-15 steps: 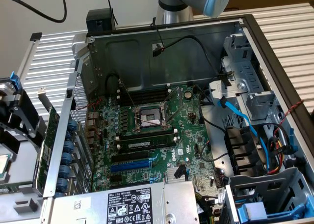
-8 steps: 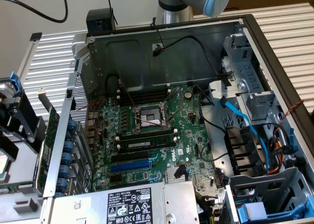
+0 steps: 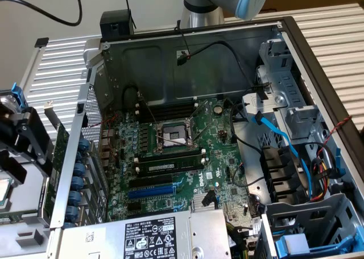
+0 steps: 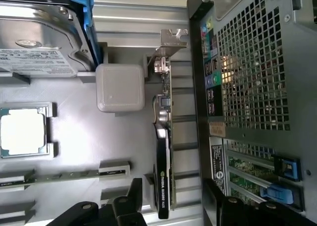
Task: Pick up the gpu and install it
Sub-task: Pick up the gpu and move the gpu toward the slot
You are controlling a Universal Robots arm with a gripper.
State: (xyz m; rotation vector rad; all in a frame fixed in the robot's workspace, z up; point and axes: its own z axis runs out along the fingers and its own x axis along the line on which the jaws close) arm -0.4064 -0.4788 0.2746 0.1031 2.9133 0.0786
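between the spread fingers of the gripper (image 4: 171,208), ungripped: gpu (image 4: 165,161) standing on edge. just beyond one finger, perforated rear of the computer case (image 4: 252,72).

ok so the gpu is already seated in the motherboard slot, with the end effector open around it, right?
No. The wrist view shows the gpu standing on edge in the grey tray outside the case, not seated in the motherboard slot. The end effector is open around it.
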